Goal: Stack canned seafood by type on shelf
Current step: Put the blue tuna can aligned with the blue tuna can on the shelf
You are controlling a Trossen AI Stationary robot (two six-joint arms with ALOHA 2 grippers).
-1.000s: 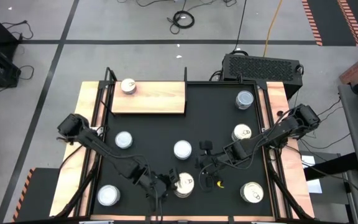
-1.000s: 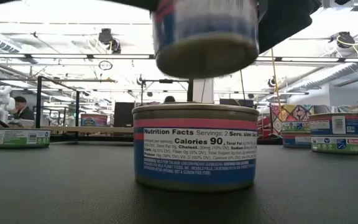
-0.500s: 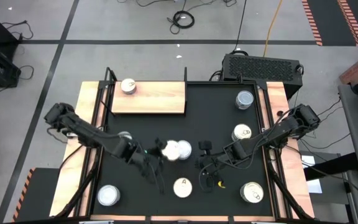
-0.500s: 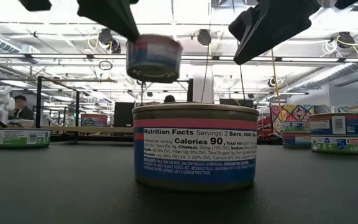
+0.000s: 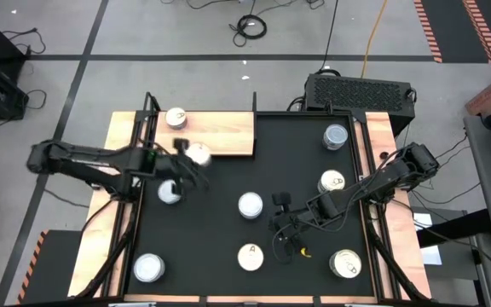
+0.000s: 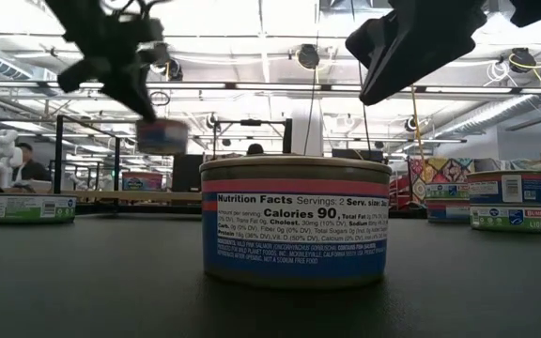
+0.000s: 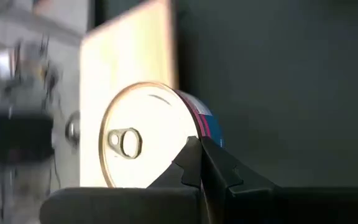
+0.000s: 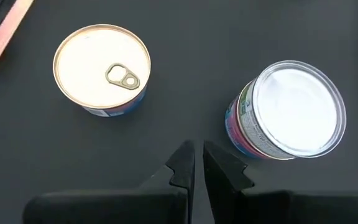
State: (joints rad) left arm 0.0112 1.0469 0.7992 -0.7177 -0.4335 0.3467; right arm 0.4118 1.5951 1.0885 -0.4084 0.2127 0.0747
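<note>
- L gripper [image 5: 187,159] clamped on a pull-tab can [image 5: 199,153], carried in the air (clearly off the mat in low view).
- Just ahead of it: near edge of the shelf [image 5: 224,132]. Another pull-tab can [image 5: 176,118] sits at the shelf's far-left corner, beyond and left of the claw.
- To do it well: line up square over that can, lower slow, let go only once seated.
- L arm reaches in from table's left side, folded sharply at a raised elbow.
- R gripper [image 8: 194,163] fingers nearly together, empty, hovering mid-mat.
</note>
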